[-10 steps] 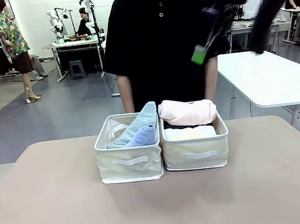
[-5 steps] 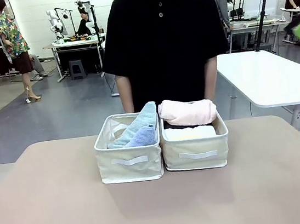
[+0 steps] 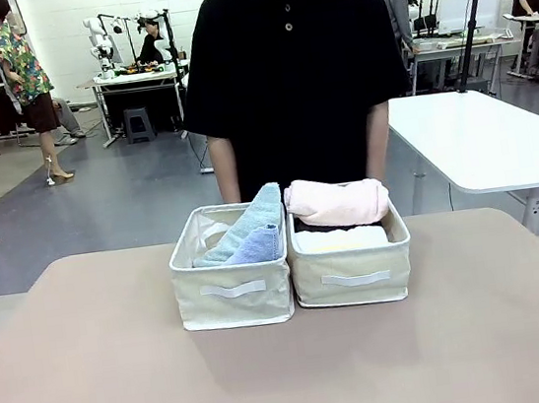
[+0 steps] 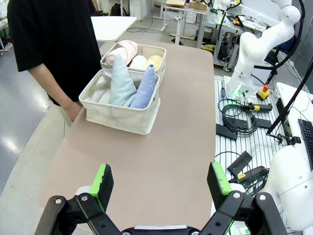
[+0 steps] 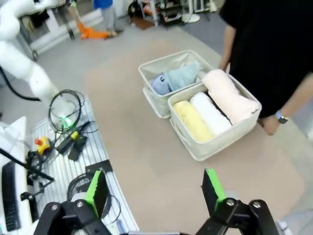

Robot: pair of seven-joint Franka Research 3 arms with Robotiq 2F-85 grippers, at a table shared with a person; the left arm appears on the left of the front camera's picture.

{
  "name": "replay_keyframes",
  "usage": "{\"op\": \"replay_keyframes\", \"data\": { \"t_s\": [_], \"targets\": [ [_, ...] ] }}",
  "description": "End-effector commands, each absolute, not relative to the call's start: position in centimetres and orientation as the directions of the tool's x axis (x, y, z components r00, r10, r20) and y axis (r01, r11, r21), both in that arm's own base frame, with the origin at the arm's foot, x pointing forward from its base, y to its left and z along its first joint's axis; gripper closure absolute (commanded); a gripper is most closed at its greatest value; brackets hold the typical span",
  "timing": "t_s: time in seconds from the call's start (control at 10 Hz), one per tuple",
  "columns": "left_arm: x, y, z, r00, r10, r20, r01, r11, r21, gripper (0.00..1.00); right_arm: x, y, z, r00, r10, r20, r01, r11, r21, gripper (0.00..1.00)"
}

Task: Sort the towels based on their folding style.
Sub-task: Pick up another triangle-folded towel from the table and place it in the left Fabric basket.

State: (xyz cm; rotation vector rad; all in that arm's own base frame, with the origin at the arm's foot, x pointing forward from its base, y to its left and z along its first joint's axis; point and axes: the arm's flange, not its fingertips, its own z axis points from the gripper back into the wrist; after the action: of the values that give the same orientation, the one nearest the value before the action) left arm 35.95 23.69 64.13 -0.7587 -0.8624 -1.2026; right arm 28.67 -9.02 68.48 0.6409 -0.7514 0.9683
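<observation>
We see two cream fabric bins touching side by side near the far edge of the table [image 3: 95, 383], just in front of a person in a black shirt [image 3: 292, 69] standing at that edge. The left bin [image 3: 234, 291] holds the two folded towels, standing upright as pointed wedges and leaning against each other: a pale teal wedge [image 3: 252, 219] behind and a lavender-blue wedge [image 3: 261, 246] in front, both with a soft terry nap. The right bin [image 3: 352, 278] holds the rolled towels lying flat as cylinders: a pale pink roll [image 3: 337, 202] rests on top, across the far side of the bin, over a white roll [image 5: 210, 112] and a yellow roll [image 5: 191, 121] that lie side by side, while a sliver of dark grey [image 3: 317, 225] shows under the pink one. From the left wrist camera we see our left gripper [image 4: 159, 178] held high off the near end of the table, its green-padded fingers spread wide with nothing between them. From the right wrist camera our right gripper [image 5: 154, 188] is likewise raised well away from the bins, fingers spread wide and gripping nothing.
</observation>
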Motion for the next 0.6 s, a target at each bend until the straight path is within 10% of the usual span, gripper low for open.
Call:
{"op": "replay_keyframes", "data": {
  "t_s": [0.0,0.5],
  "targets": [
    [35.79,23.76,64.27,0.117,-0.453,0.884,0.980,0.195,-0.030,0.00,28.57,-7.67,68.80,0.296,0.516,0.804,-0.926,0.363,0.109,0.00],
    [35.79,23.76,64.27,0.117,-0.453,0.884,0.980,0.195,-0.030,0.00,28.57,-7.67,68.80,0.296,0.516,0.804,-0.926,0.363,0.109,0.00]
  ]
}}
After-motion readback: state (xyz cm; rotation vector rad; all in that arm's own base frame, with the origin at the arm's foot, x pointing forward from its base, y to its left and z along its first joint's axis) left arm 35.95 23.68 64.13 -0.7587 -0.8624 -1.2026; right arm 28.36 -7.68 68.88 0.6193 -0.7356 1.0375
